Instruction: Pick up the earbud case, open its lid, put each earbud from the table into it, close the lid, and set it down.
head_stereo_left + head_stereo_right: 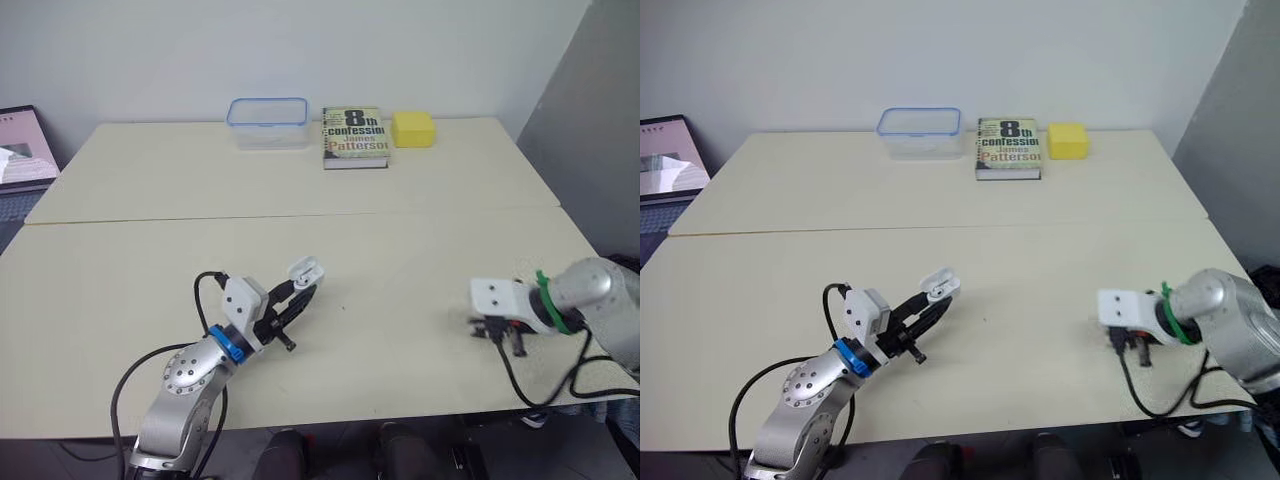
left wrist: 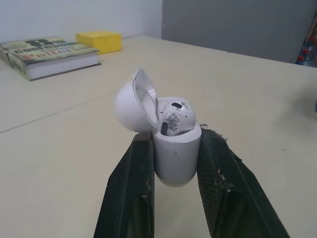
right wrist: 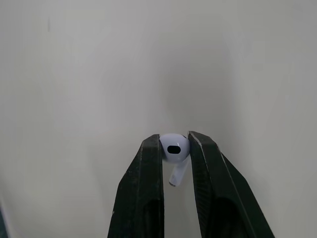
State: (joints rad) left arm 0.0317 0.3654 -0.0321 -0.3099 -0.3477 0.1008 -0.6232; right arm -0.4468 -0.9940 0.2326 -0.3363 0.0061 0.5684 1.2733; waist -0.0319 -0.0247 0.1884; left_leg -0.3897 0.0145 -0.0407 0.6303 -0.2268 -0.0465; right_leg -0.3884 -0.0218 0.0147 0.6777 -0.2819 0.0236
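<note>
My left gripper (image 2: 176, 148) is shut on the white earbud case (image 2: 174, 148), held above the table near its front middle (image 1: 305, 270). The case's lid (image 2: 133, 101) is hinged open, and one earbud (image 2: 173, 116) sits inside. My right gripper (image 3: 174, 148) is shut on the second white earbud (image 3: 174, 148), its stem hanging between the fingers. That gripper (image 1: 492, 328) points down at the table's right front part, close to the surface.
At the table's far edge stand a clear plastic box with a blue rim (image 1: 267, 122), a book (image 1: 354, 137) and a yellow block (image 1: 412, 128). A laptop (image 1: 25, 148) sits off the far left. A seam (image 1: 300, 215) crosses the table.
</note>
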